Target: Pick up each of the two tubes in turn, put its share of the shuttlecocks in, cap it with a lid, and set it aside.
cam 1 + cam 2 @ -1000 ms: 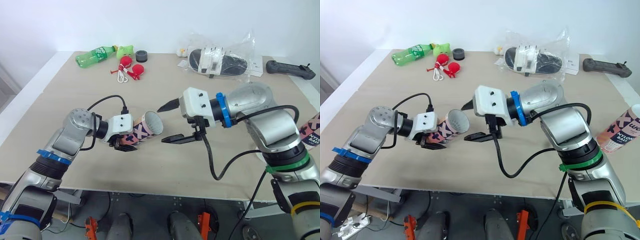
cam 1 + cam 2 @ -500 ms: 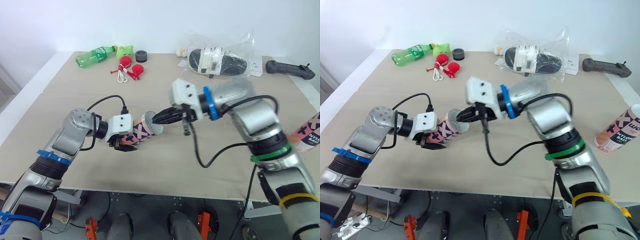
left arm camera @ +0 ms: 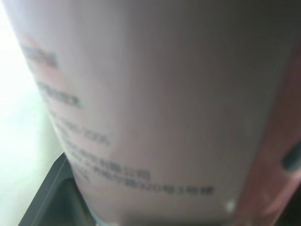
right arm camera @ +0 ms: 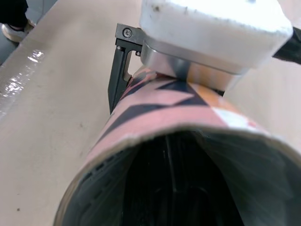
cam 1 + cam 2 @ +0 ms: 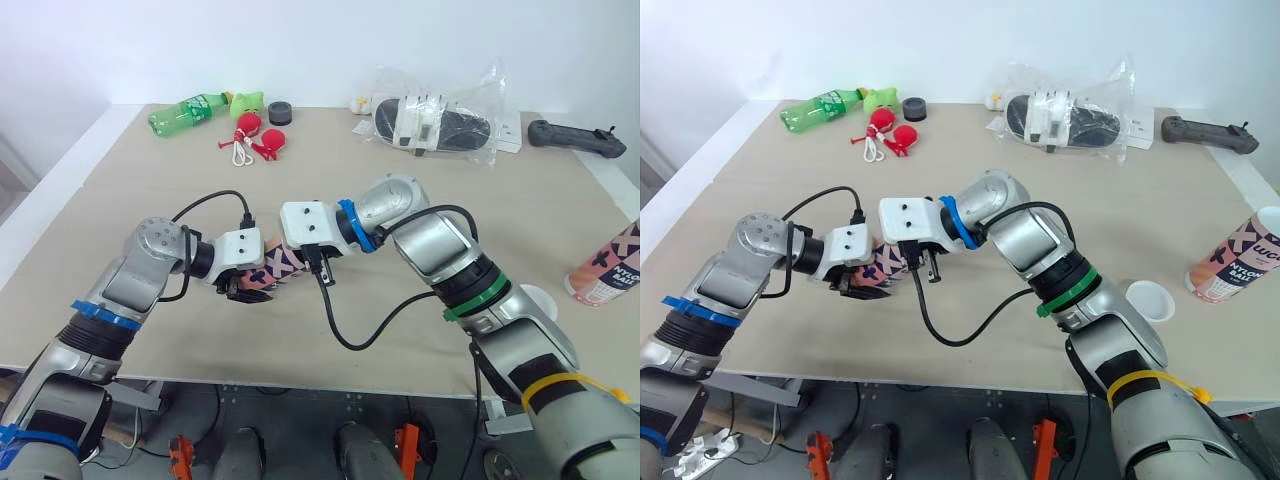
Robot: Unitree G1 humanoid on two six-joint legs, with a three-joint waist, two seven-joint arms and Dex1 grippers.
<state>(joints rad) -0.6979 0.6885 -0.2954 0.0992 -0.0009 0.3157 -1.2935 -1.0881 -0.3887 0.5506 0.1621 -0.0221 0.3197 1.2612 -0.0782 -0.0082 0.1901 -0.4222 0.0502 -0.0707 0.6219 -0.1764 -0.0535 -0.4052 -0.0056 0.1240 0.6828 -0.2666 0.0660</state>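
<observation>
item: pink patterned tube (image 5: 280, 264), lying level over the table (image 5: 150, 200), clamped in left gripper (image 5: 248, 283).
change: right gripper (image 5: 305, 225), a second ago spread and clear of the tube's mouth, is now pushed into its open end; gripper shut.
reading: probably loading.
pending: white lid (image 5: 527, 300); second tube (image 5: 603, 268), upright, far right.

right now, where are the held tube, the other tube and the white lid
held tube (image 4: 160, 106), right wrist view, patterned outer wall
other tube (image 5: 1231, 260), right eye view, printed side
white lid (image 5: 1143, 299), right eye view, its centre
</observation>
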